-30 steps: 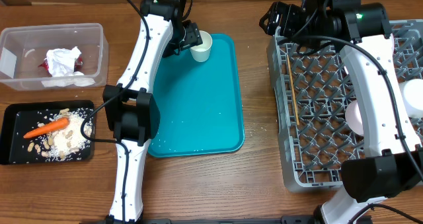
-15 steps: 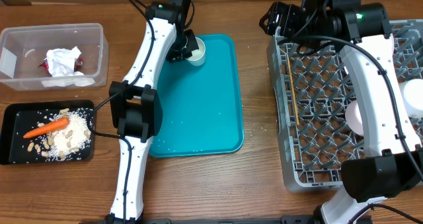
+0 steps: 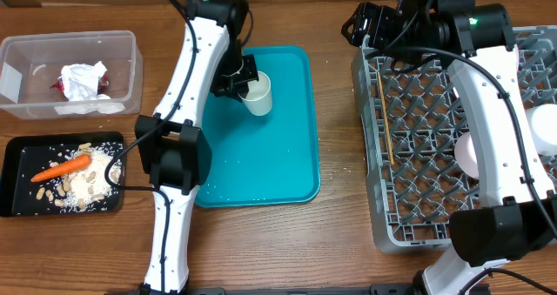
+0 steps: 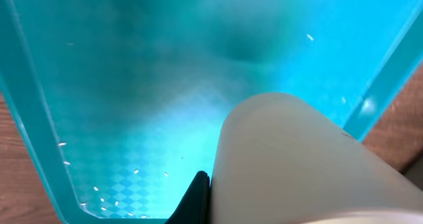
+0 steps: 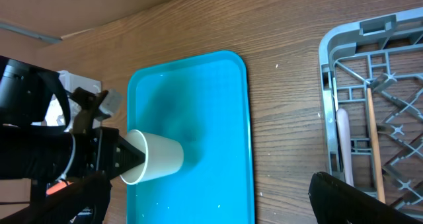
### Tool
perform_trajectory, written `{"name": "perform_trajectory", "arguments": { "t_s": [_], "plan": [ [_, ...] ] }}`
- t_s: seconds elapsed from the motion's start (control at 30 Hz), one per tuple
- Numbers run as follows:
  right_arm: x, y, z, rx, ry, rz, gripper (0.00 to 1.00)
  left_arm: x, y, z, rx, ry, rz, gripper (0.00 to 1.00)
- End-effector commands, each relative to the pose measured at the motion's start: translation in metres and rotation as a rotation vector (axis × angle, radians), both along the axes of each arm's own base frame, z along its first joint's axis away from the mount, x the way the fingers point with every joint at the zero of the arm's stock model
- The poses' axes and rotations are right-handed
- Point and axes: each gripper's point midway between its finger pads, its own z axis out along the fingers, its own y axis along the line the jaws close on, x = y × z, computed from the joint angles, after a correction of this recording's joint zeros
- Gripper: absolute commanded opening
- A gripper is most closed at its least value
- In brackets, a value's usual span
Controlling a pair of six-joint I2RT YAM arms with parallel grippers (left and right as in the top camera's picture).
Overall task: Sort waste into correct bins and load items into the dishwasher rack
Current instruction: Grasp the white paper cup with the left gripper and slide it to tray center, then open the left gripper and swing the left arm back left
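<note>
So our left gripper (image 3: 244,84) is clamped on the rim of the small white cup (image 3: 259,96). The cup's tipped sideways over the far-middle part of the teal tray (image 3: 278,156), well inside its raised edge. The rest of the tray toward the robot is open, just a few crumbs (image 4: 96,188). We've got a strip of wooden table (image 3: 338,112) between the tray's right rim and the grey rack (image 3: 372,156), where a chopstick (image 3: 385,121) lies. Our right gripper (image 3: 361,27) hangs by the rack's far-left corner, fingers spread, holding nothing.
</note>
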Motion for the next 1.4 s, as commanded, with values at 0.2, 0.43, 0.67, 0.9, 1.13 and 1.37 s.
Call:
{"name": "perform_trajectory", "arguments": {
  "t_s": [0.2, 0.43, 0.67, 0.9, 1.13, 1.37],
  "plan": [
    [0.002, -0.001, 0.005, -0.001, -0.017, -0.004, 1.00, -0.031, -0.035, -0.009, 0.093, 0.027, -0.166, 0.04],
    [0.002, -0.001, 0.005, -0.001, -0.017, -0.004, 1.00, -0.043, -0.034, -0.021, 0.111, 0.082, -0.176, 0.04],
    [0.002, -0.001, 0.005, -0.001, -0.017, -0.004, 1.00, -0.048, -0.026, -0.031, 0.148, 0.111, -0.182, 0.20],
    [0.002, -0.001, 0.005, -0.001, -0.017, -0.004, 1.00, -0.050, -0.028, -0.030, 0.136, 0.117, -0.188, 0.40],
    [0.002, -0.001, 0.005, -0.001, -0.017, -0.004, 1.00, -0.039, -0.035, -0.002, 0.057, 0.044, -0.168, 0.38],
    [0.002, -0.001, 0.005, -0.001, -0.017, -0.004, 1.00, -0.032, -0.027, 0.056, 0.009, -0.107, -0.168, 0.63]
  ]
}}
